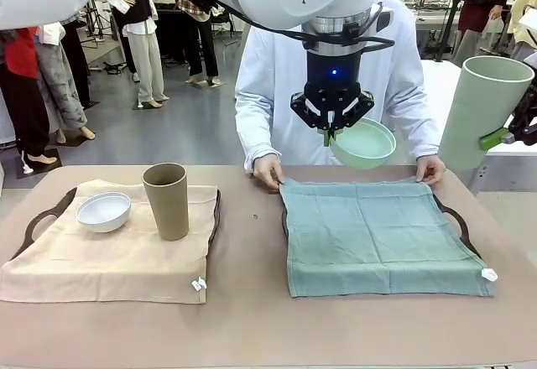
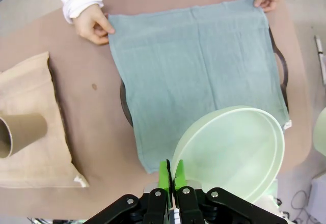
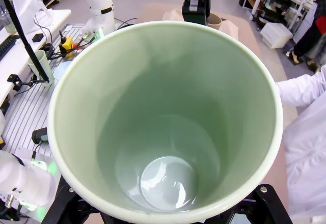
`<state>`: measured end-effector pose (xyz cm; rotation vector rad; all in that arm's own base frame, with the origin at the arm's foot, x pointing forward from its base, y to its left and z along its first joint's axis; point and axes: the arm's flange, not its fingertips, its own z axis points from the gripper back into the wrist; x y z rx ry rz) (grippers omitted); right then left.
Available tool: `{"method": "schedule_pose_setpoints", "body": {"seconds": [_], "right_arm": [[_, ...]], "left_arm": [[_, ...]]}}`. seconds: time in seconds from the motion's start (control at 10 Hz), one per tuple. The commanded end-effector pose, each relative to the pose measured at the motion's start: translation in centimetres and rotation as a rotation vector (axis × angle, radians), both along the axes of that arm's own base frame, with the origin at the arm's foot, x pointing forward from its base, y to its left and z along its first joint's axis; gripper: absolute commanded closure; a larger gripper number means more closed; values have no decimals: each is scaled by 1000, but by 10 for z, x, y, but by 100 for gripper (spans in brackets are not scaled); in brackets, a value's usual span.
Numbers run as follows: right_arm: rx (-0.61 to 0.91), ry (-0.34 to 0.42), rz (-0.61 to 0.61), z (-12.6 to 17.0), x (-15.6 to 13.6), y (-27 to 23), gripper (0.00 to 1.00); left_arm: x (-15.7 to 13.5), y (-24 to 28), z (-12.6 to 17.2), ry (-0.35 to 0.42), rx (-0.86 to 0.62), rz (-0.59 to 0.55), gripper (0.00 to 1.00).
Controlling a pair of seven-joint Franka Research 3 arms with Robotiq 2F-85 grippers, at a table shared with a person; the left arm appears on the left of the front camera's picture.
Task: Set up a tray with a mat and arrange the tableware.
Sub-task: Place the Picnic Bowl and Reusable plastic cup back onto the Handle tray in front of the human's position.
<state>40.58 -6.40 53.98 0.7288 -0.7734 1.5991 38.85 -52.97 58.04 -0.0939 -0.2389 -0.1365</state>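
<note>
One place setting stands complete, well off to the side of the left hand: a beige mat covers its tray, and on it sit the white bowl and the brown cup, close beside each other. The second setting is part done. A teal mat lies over the second tray, directly below the left hand, and the person's hands pinch its two far corners against the desk, apparently squaring it. No tableware rests on this mat yet. The left hand is closed on the rim of the mint green bowl, which hangs tilted beneath it, in the air over the mat's near part. The right hand grips the pale green cup by its lower wall, upright and raised, out beyond the tray's outer handle; the right wrist view looks straight down into the empty cup. In my judgement, two placements remain: bowl, then cup, onto the teal mat, once the person's hands withdraw.
</note>
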Motion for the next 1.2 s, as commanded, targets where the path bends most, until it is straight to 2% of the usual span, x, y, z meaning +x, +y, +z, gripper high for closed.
{"method": "schedule_pose_setpoints", "body": {"seconds": [0.0,0.7,0.8,1.1], "right_arm": [[5,-14,4,2,2,1,100],[5,-14,4,2,2,1,100],[0,0,0,0,0,0,19],[59,-5,38,-74,21,0,19]], "left_arm": [[0,0,5,-2,-5,-9,100],[0,0,5,-2,-5,-9,100],[0,0,0,0,0,0,96],[34,7,-53,24,-95,-24,96]]}}
